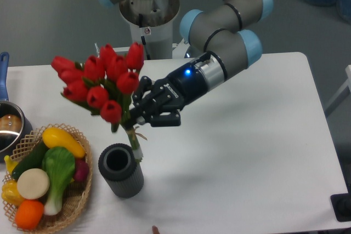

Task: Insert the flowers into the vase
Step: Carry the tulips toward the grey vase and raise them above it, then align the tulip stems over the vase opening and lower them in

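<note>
The flowers [100, 84], a bunch of red tulip buds with green leaves, hang in the air above the left of the table, heads tilted up and to the left. Their pale stems [134, 143] point down and end just right of the vase's mouth, outside it. My gripper [140, 112] is shut on the stems just below the leaves. The vase [120, 170], a dark grey ribbed cylinder, stands upright below the bunch with its round mouth showing and nothing in it.
A woven wicker basket [77, 200] of toy vegetables sits directly left of the vase. A metal pot with a blue handle [7, 121] is at the left edge. The arm's base post [148, 26] stands behind the table.
</note>
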### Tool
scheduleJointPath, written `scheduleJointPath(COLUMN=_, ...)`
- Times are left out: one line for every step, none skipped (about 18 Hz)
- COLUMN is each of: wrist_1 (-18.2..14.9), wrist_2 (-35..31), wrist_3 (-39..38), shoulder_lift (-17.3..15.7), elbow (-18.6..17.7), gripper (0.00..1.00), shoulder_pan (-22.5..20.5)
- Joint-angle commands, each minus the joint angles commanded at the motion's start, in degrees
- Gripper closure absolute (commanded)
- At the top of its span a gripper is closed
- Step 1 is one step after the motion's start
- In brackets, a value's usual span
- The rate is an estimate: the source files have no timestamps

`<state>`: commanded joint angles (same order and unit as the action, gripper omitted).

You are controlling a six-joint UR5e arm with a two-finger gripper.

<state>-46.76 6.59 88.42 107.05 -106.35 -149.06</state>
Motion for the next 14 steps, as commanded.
scheduleJointPath(wrist_1=0.00, wrist_2=0.09, wrist_3=0.00, shoulder_lift=-0.09, elbow=-0.18, gripper=0.83, shoulder_pan=0.09)
scheduleJointPath(wrist_1=0.00, wrist_2=0.09, wrist_3=0.00, shoulder_lift=-0.26, elbow=-0.26, gripper=0.83, shoulder_pan=0.17)
scheduleJointPath(wrist_1=-0.09, wrist_2=0.27, wrist_3=0.00, shoulder_lift=-0.35, elbow=-0.53, gripper=0.83, shoulder_pan=0.44)
scheduleJointPath(wrist_1=-0.09, wrist_2=0.27, wrist_3=-0.09, shoulder_lift=-0.27, elbow=-0.62, gripper=0.83, shoulder_pan=0.53)
scheduleJointPath(wrist_1=-0.17, wrist_2=0.18, wrist_3=-0.44, shoulder_lift=-0.26, elbow=-0.62, gripper=0.83, shoulder_pan=0.53)
scheduleJointPath(wrist_1=-0.35, wrist_2=0.09, wrist_3=-0.53, shoulder_lift=-0.26, elbow=-0.62, gripper=0.83, shoulder_pan=0.61)
scheduleJointPath(wrist_1=-0.35, wrist_2=0.09, wrist_3=-0.61, shoulder_lift=-0.18, elbow=-0.62, gripper=0.83, shoulder_pan=0.96)
scheduleJointPath(wrist_1=-0.53, wrist_2=-0.08, wrist_3=-0.62, shoulder_lift=-0.18, elbow=-0.62, gripper=0.83, shoulder_pan=1.05)
scheduleJointPath(wrist_1=-0.53, wrist_2=-0.17, wrist_3=-0.62, shoulder_lift=-0.09, elbow=-0.53, gripper=0.83, shoulder_pan=1.14)
scheduleJointPath(wrist_1=-0.70, wrist_2=-0.35, wrist_3=-0.88, shoulder_lift=-0.09, elbow=-0.36, gripper=0.83, shoulder_pan=1.14)
scheduleJointPath(wrist_1=-0.70, wrist_2=-0.43, wrist_3=-1.14, shoulder_lift=0.17, elbow=-0.44, gripper=0.83, shoulder_pan=1.14)
scheduleJointPath(wrist_1=-0.70, wrist_2=-0.61, wrist_3=-1.14, shoulder_lift=0.26, elbow=-0.53, gripper=0.83, shoulder_pan=1.23)
scheduleJointPath(wrist_1=-0.79, wrist_2=-0.61, wrist_3=-1.23, shoulder_lift=0.44, elbow=-0.62, gripper=0.83, shoulder_pan=1.67)
scheduleJointPath(wrist_1=-0.79, wrist_2=-0.61, wrist_3=-1.23, shoulder_lift=0.53, elbow=-0.62, gripper=0.83, shoulder_pan=1.67)
